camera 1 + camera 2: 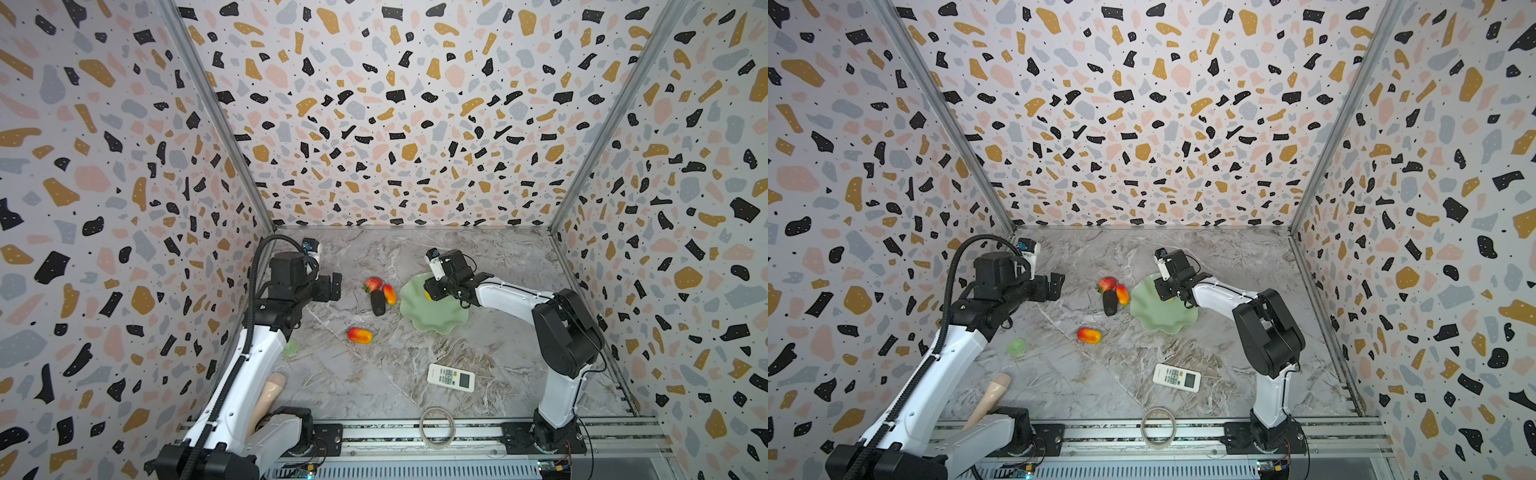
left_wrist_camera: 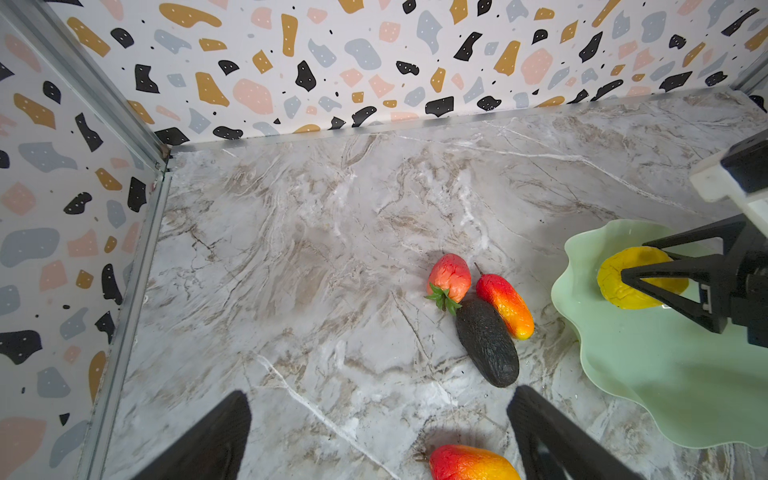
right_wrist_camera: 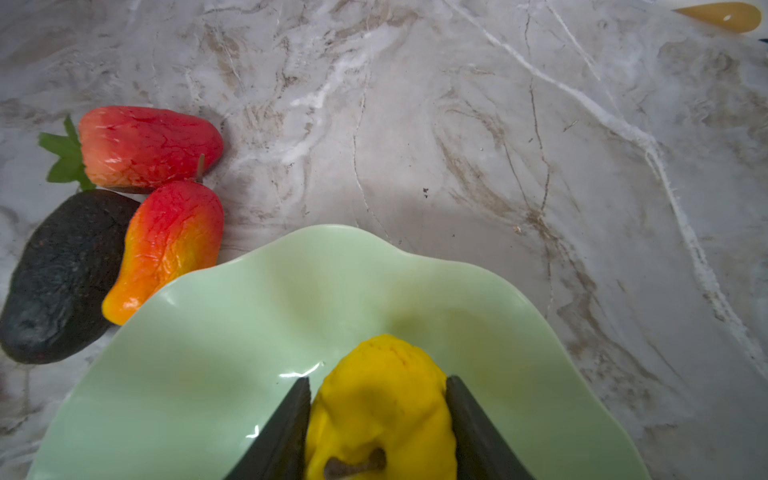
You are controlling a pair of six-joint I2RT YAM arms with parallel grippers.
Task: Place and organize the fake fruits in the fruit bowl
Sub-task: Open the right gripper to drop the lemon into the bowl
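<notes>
Lumpy yellow fruit (image 3: 382, 399) pinched between the fingers of the right gripper (image 3: 378, 379) over the fruit bowl (image 1: 432, 316), centre-right in both top views; strawberry (image 3: 149, 145), black-brown oval (image 3: 62, 274) and red-orange oval (image 3: 166, 245) cluster just left of its rim, second red-orange oval (image 1: 360, 335) lies apart lower left, left gripper (image 2: 379, 392) spread wide, white remote (image 1: 451, 377) lettering too small to read.

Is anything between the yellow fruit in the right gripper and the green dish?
Nothing visible. The right gripper is shut on the lumpy yellow toy fruit, right above the bare inside of the pale mint-green scalloped bowl.
</notes>
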